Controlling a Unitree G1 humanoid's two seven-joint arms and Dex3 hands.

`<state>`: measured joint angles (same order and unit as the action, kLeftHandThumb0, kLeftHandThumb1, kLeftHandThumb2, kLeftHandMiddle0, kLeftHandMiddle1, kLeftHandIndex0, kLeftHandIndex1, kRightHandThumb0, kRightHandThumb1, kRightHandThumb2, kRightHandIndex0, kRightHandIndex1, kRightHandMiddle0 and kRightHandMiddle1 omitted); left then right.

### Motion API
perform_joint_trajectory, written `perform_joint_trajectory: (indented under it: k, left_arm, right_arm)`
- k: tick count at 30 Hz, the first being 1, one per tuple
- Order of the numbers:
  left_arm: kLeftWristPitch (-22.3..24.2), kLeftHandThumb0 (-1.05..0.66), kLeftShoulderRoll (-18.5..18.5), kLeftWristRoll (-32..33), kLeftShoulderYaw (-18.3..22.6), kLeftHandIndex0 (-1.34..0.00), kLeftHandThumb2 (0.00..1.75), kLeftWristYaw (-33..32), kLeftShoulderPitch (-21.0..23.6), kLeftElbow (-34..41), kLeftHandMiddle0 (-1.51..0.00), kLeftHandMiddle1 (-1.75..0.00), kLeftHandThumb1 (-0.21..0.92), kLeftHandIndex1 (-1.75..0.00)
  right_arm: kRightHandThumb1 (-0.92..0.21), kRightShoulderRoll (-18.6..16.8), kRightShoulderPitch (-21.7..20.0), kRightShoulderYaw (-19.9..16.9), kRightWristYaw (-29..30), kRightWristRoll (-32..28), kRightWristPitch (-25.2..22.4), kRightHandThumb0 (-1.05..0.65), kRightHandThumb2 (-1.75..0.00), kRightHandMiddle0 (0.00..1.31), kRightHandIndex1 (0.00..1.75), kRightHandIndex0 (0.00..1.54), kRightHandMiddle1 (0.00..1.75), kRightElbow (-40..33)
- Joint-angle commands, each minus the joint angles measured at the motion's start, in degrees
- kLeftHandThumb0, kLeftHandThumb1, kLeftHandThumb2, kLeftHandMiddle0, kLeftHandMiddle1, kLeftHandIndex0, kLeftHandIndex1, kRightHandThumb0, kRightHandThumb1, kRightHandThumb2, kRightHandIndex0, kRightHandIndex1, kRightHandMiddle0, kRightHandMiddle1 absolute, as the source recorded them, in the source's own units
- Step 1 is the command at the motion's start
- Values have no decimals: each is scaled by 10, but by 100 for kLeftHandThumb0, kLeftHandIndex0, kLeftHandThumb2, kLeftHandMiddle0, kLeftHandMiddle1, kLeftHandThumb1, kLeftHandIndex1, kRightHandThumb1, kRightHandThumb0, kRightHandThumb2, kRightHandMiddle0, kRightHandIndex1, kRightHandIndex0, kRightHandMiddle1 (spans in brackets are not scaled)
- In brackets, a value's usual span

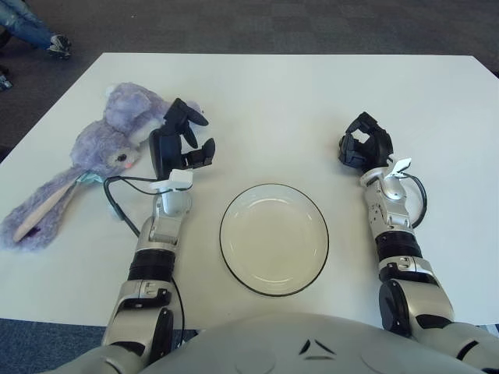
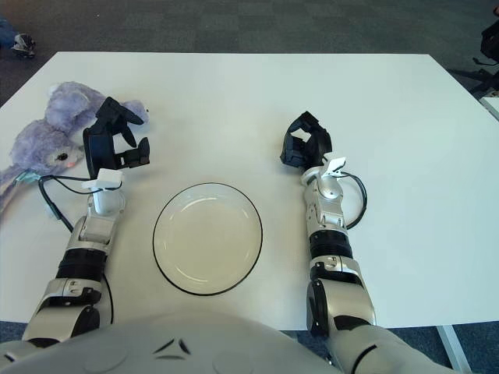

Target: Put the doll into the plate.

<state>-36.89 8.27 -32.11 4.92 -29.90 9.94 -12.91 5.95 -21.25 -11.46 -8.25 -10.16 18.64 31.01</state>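
While my left hand [image 1: 181, 144] hovers with fingers spread and holding nothing, the doll [image 1: 93, 156] lies just to its left, at the table's [image 1: 312, 93] left edge. Its long axis runs from the legs, far and nearest my fingers, down to the ears near the left corner. My right hand [image 1: 366, 146] (idle, fingers curled, empty) shows well right of the plate [image 1: 273, 238]. Count: one doll, one plate.

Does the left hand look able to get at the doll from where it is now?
Probably yes. The left hand, fingers open, shows right beside the doll, at its right edge, and nothing shows between them. The plate lies off to the right, out of the way.
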Motion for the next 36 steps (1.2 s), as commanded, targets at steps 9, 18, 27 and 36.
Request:
perform_joint_trajectory:
  k: [9,18,27,36]
  left_arm:
    - [69,-46,55,-30,19,-55,122,13,-41,86,-119,-175,39,-175]
    - [179,-44,79,-43,40,-49,113,82,-86,204,-103,-175,46,-175]
    - [308,-43,107,-102,57,-19,62,171,-120,309,-40,-174,84,-169]
    - [328,-74,128,-165,62,-1,69,135,-121,325,-8,-118,80,-119]
  right_arm:
    - [-36,-2,0,-3,6,-4,-16,-47,-126,58,175,123,175,-7]
    - [-36,1,0,-3,11,-2,-28,-47,-126,58,175,123,175,-11]
    - [-36,5,0,-1,3,-1,-27,-46,-125,57,175,123,175,-10]
    - [-36,6,-2,-4,-7,-6,-25,-47,-126,58,175,123,175,-6]
